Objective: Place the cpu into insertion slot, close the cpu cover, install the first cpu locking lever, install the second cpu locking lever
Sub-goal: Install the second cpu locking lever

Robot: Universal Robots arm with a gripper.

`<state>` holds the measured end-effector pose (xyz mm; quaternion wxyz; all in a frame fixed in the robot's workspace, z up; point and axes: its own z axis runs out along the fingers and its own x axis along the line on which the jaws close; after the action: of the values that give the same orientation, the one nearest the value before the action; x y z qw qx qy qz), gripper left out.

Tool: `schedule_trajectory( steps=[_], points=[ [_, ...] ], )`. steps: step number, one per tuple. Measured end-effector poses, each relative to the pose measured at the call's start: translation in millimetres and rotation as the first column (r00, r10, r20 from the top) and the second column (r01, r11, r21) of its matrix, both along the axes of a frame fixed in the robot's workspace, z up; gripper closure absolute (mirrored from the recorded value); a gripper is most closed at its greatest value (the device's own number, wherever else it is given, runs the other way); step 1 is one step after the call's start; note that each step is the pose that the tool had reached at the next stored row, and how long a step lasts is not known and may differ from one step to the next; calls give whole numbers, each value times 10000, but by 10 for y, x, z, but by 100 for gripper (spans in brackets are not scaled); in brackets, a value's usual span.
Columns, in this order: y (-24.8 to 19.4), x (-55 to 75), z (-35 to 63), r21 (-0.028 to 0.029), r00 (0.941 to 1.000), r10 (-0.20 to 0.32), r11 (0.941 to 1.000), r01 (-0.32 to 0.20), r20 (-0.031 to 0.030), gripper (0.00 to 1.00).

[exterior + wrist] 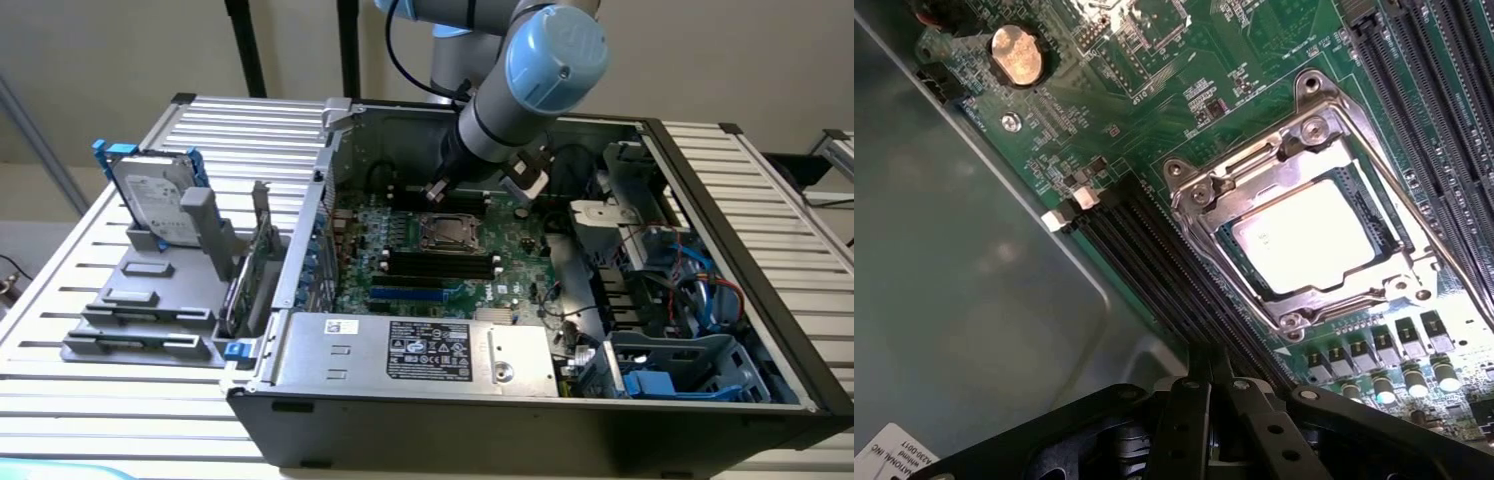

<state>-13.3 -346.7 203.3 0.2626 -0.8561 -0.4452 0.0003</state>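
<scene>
While cpu point(1309, 235) sits under cpu cover point(1334, 292), tool point(1216, 365) hangs closed, empty (case point(534, 425) on slatted table point(134, 400)).

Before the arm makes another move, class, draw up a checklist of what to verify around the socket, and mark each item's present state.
1. cpu lies flat in the insertion slot: ok.
2. cpu cover lowered flat around the cpu: ok.
3. Locking levers latched: cannot tell.
4. Pincer shut and holding nothing: ok.
5. Pincer clear of the cover, above the memory slots: ok.
</scene>
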Motion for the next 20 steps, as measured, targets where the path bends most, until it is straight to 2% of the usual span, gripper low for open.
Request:
schedule_trajectory(
  steps=[20],
  points=[
    [0, 0, 0, 107, 10000, -3, 9999, 3, 0, 89]
  ],
)
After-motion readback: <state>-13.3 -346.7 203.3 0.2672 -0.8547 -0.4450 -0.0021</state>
